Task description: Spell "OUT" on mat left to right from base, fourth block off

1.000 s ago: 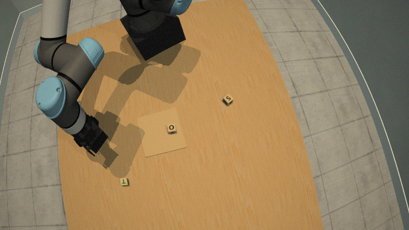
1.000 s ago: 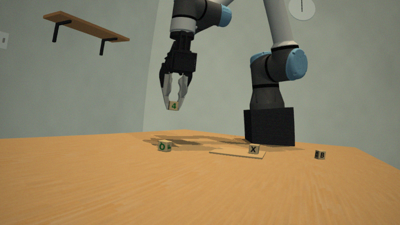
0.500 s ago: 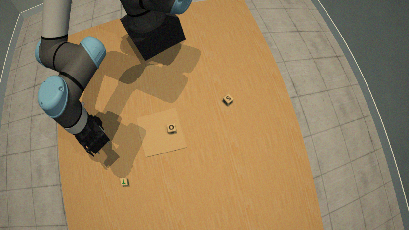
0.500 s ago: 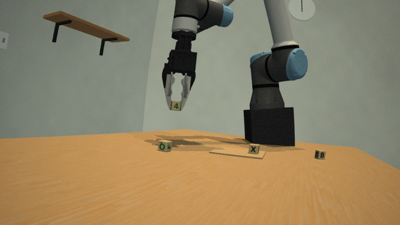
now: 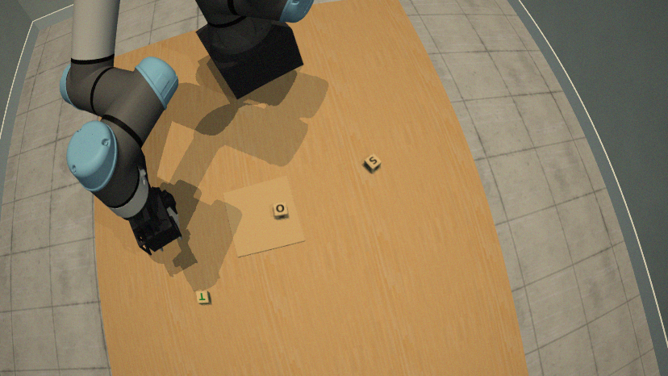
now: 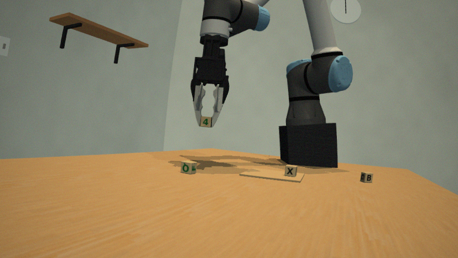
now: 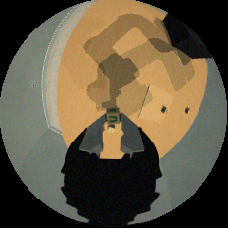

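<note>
Black and grey, the pincer (image 5: 171, 244) (image 6: 206, 121) (image 7: 113, 113) is clenched on 1 small wooden cube, the U block (image 6: 205, 122) (image 7: 113, 118), holding it up above the table (image 5: 397, 280) (image 6: 224, 217) (image 7: 79, 98). Its green U shows in the wrist view, and a green 4 marks the side facing the exterior view. The O block (image 5: 280, 208) (image 6: 290, 171) (image 7: 163, 109) sits on the pale mat (image 5: 256, 228) (image 6: 265, 176) (image 7: 153, 100), near the mat's right edge as the top view has it, black O on top and an X on 1 side. Off the mat are 2 others, both on the table: the T block (image 5: 202, 297) (image 6: 188, 167) (image 7: 112, 129), green T uppermost, and the S block (image 5: 372, 163) (image 6: 366, 177) (image 7: 187, 110), turned at an angle, with a B on 1 side. So just 1 of the 3 letters for OUT is on the mat.
</note>
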`<act>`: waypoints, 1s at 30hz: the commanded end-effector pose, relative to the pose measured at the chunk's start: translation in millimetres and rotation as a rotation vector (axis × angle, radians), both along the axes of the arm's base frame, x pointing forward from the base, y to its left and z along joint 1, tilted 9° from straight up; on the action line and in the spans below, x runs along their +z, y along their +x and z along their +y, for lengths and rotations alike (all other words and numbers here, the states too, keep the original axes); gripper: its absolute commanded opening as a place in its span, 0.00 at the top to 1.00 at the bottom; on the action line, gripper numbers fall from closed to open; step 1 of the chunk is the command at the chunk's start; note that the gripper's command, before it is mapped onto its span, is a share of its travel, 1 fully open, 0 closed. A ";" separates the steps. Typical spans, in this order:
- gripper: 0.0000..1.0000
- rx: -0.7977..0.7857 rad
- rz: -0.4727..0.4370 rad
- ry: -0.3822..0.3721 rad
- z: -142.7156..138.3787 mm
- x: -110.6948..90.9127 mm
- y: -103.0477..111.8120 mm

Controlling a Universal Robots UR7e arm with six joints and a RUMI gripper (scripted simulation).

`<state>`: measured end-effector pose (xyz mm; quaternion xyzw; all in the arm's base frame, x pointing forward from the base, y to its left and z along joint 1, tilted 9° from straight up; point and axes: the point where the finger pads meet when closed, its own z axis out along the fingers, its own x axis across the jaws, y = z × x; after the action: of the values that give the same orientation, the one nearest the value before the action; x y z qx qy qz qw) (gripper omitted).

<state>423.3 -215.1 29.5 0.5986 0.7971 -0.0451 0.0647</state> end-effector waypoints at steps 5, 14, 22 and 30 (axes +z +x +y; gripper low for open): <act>0.95 -0.202 -0.030 0.008 11.2 -1.1 -0.1; 0.95 -0.391 -0.059 0.018 22.1 -2.5 0.1; 0.95 -0.615 -0.093 0.029 34.8 -4.2 0.8; 0.95 -0.790 -0.119 0.038 44.5 -5.4 1.8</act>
<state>424.3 -175.4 24.3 0.8370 0.5417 -0.0183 0.0753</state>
